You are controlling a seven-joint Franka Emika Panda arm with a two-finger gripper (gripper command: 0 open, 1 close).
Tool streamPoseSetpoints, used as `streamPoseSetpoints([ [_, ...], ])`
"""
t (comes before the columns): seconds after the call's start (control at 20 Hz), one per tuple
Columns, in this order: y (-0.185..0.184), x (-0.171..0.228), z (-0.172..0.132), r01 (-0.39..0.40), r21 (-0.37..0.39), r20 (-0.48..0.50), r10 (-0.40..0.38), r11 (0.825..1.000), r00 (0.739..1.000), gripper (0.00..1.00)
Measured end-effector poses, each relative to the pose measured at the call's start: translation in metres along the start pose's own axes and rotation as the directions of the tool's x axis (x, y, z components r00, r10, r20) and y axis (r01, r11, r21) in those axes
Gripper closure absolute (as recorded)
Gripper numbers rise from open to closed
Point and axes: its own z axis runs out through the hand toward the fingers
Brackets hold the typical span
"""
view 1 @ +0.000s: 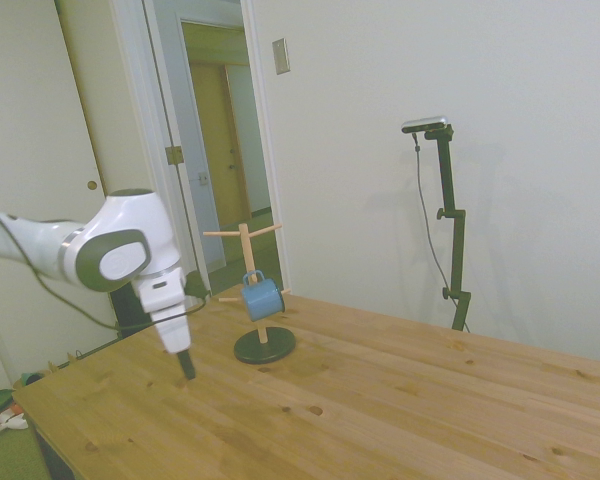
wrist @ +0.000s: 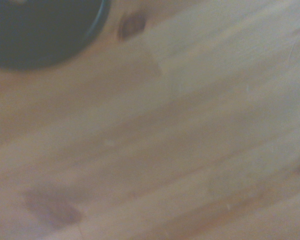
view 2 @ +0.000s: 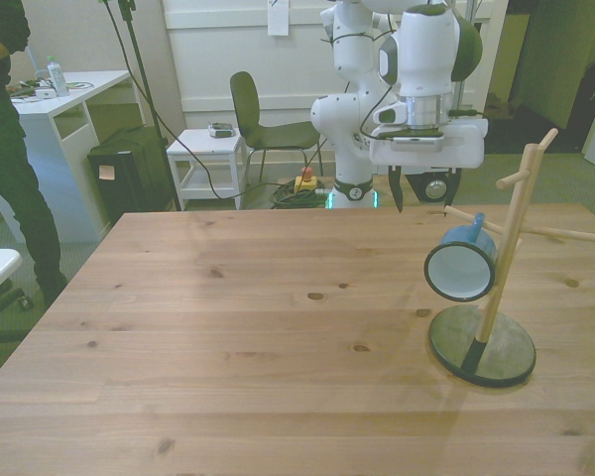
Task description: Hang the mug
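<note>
So the gripper (view 2: 422, 193) is hanging empty, its two dark fingers pointing straight down with a clear gap between them, nothing in there at all. In the side view it sits low over the wooden table (view 1: 400, 400), fingertips near the boards but I can't tell if they touch.

The mug (view 2: 460, 268) is already on the wooden peg stand (view 2: 511, 238). From the gripper it's at roughly 5 o'clock in the front view, a short way off, not touching. In the side view it's at about 2 o'clock from the fingertips. It lies tipped on its side, long axis roughly level, white inside facing the camera in the front view, its handle looped over a lower peg just beside the post. Looks like the hang itself is done, so my guess is the only move left is backing the arm away, and that should go up and away from the stand so the fingers don't catch the mug or the pegs.

The stand's dark round base (view 2: 482, 344) sits under the mug; the wrist view only shows blurry boards plus a dark curved edge that's probably that base.

Further out: a person (view 2: 10, 149) stands at 9 o'clock off the table's edge, with a chair (view 2: 263, 124), a little white cart (view 2: 210, 159) and a white desk (view 2: 55, 109) behind. None of that is near the arm.
</note>
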Motion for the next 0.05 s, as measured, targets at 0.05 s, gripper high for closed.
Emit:
streamPoseSetpoints([
  [0.05,0.0120,-0.0054,0.0059,0.029,-0.013,-0.004,-0.029,0.999,1.000,0.00],
])
